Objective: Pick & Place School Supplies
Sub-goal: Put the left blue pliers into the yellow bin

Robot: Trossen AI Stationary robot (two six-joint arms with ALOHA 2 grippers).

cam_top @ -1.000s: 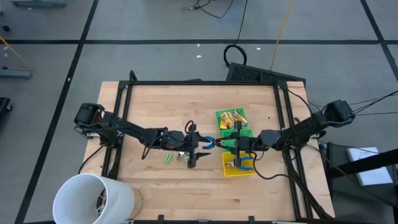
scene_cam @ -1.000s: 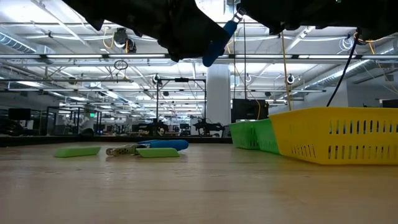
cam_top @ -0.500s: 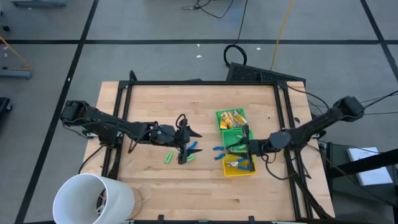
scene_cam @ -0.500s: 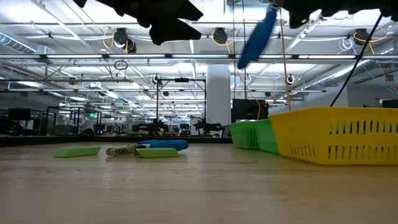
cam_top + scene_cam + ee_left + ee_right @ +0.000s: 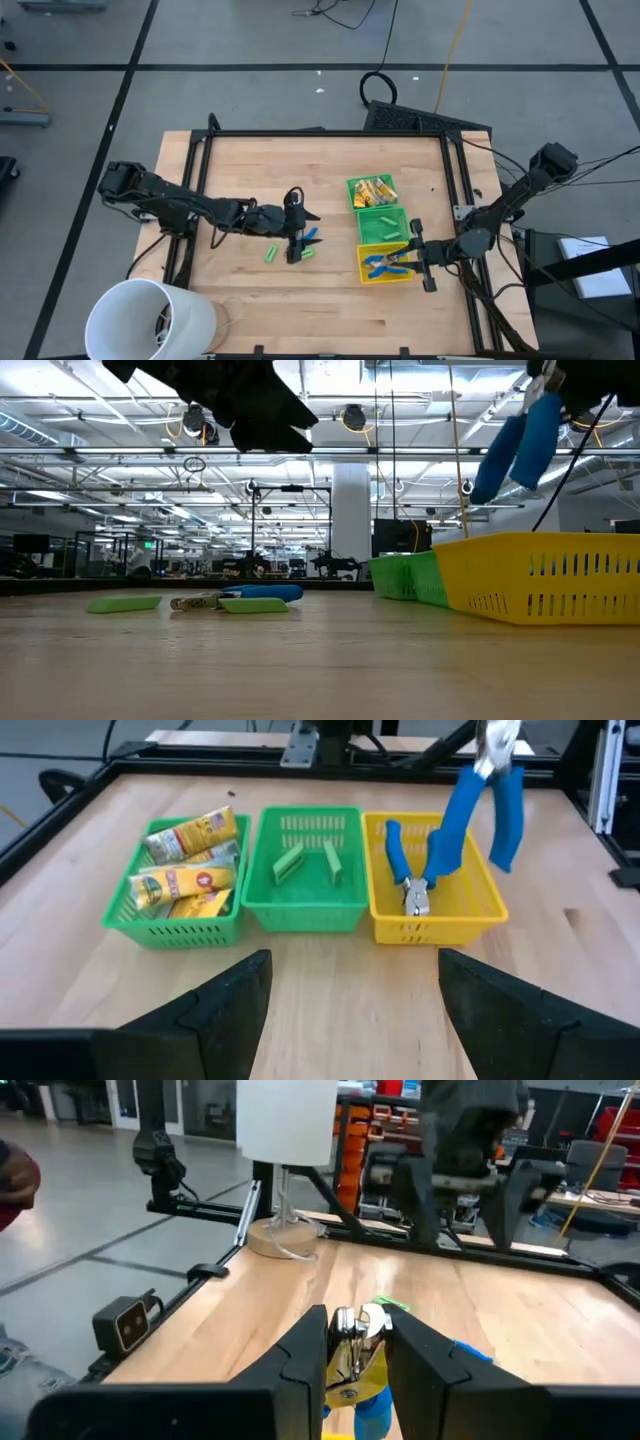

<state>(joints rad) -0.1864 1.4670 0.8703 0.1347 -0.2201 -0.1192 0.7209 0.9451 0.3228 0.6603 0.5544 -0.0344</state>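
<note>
My right gripper is clenching blue-handled pliers by the metal head, dangling them over the yellow bin, where another pair is lying. My left gripper, jaws spread, is hovering left of that bin, over the green pieces on the desk.

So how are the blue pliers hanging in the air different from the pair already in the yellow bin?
The hanging pliers dangle head up from the right gripper, shut on their metal head, above the yellow bin. The pliers in the bin lie head down, with nothing holding them. Both have blue handles and metal heads, and look the same size.
</note>
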